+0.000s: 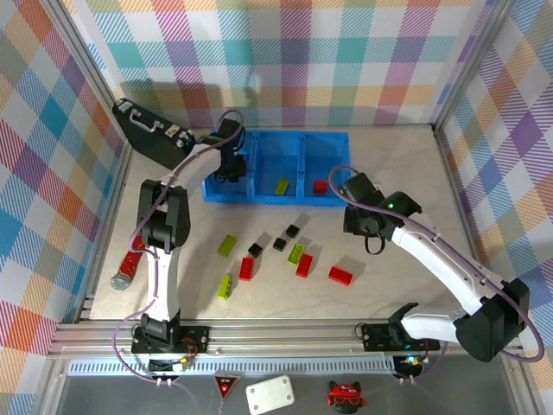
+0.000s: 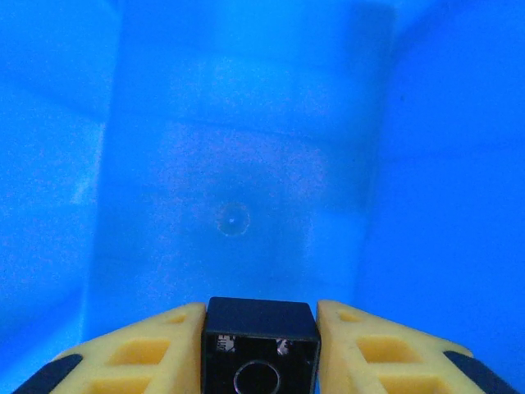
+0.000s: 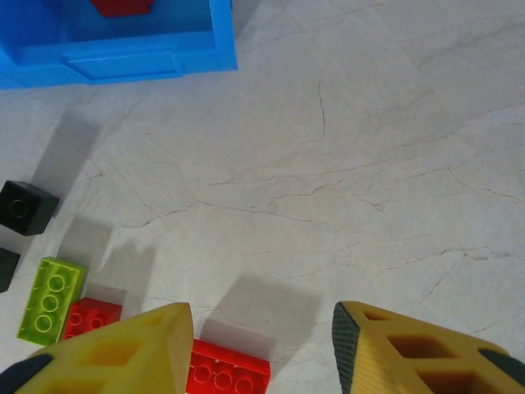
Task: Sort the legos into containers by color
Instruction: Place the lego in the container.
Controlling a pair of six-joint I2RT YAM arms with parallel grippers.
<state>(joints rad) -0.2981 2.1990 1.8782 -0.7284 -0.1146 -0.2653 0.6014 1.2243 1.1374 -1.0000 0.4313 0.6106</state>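
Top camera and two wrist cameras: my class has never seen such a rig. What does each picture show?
These are two robot arms bolted to a table. The top picture looks down on both; the others come from a camera on each wrist. Three joined blue bins stand at the back; the middle one holds a green brick, the right one a red brick. Loose bricks in red, green and black lie on the table. The left end effector reaches into the left bin, clamped on a black brick. The right end effector is open and empty above the table.
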